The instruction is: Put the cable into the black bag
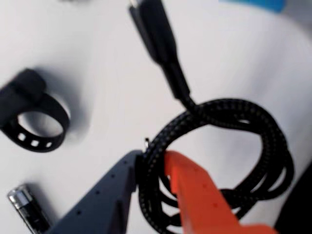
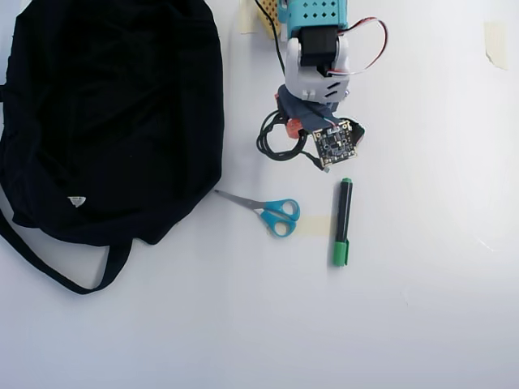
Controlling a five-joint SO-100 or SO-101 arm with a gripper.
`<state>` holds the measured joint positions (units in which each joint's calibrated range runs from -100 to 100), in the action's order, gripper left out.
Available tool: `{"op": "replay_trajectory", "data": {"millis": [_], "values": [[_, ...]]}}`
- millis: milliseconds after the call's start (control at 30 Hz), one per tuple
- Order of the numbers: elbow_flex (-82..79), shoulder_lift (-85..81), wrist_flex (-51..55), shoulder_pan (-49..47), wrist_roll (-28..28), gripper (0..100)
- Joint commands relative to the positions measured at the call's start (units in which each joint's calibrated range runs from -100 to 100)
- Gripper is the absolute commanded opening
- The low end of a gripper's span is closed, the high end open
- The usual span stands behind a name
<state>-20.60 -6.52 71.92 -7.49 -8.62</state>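
Observation:
The cable (image 1: 234, 111) is a braided black coil with a tail that ends in a plug (image 1: 151, 24) at the top of the wrist view. My gripper (image 1: 152, 158) is shut on the coil's left side, the grey jaw to its left and the orange jaw inside the loop. In the overhead view the cable (image 2: 272, 144) lies under the arm's head, with the gripper (image 2: 289, 121) on it. The black bag (image 2: 113, 113) lies slumped at the left, a short way from the cable, its strap (image 2: 57, 271) trailing toward the front.
A black ring-shaped strap (image 1: 34, 122) and a small metal cylinder (image 1: 27, 208) lie left of the gripper in the wrist view. Blue-handled scissors (image 2: 272, 211) and a green marker (image 2: 342, 223) lie on the white table (image 2: 422, 308) in front of the arm.

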Motion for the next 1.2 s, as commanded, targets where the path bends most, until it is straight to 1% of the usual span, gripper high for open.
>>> {"op": "replay_trajectory", "data": {"millis": [0,167,500,567,733,800,900,1167], "values": [[3.08,-6.35,0.43,-0.28,0.23,2],[5.14,-10.50,0.35,0.31,0.28,2],[11.07,-10.91,0.35,3.23,0.34,2],[11.52,-10.91,0.35,3.83,2.43,2],[13.41,-10.91,0.26,5.62,11.82,2],[13.50,-10.99,-0.17,5.55,13.65,2],[13.50,-10.99,-0.52,5.25,14.44,2],[14.13,-10.99,-2.75,5.33,14.49,2]]}}
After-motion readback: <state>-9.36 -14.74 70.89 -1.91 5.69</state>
